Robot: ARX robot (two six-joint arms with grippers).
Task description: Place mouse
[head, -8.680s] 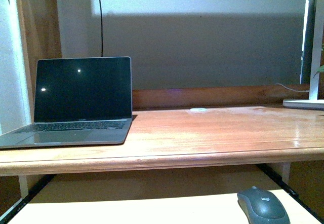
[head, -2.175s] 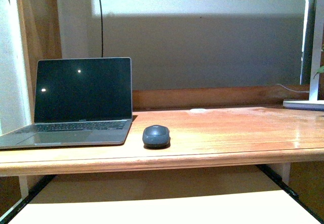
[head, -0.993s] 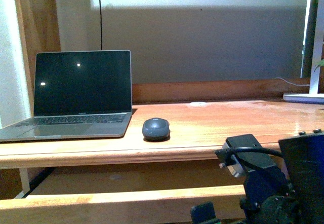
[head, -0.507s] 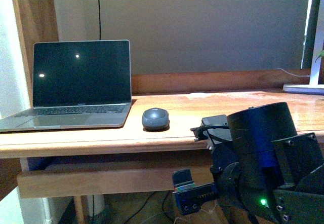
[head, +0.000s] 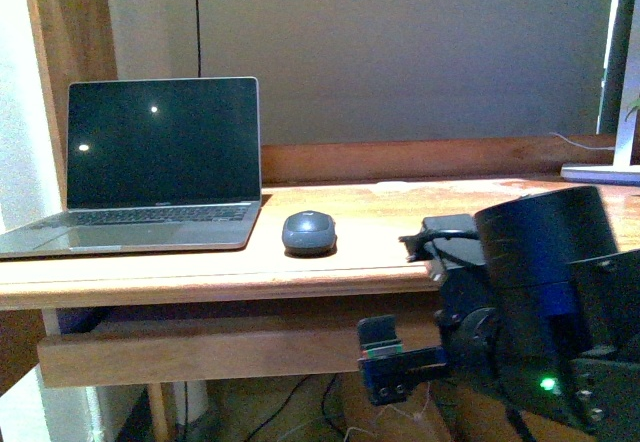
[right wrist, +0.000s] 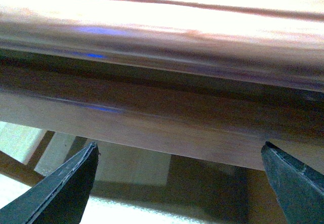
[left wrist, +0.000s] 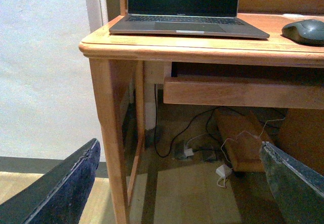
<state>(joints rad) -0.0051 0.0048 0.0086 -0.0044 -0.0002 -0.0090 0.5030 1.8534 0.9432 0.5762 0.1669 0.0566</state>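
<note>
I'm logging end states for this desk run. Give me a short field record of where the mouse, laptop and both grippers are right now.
mouse: on the desk top, just right of the laptop, apart from it, not held
laptop: open, screen dark, on the desk's left end
left gripper: open, empty, in front of the desk, facing the space beneath it
right gripper: open, empty, close under the desk's front edge
right arm: at front right, its upper part above the desk top
</note>
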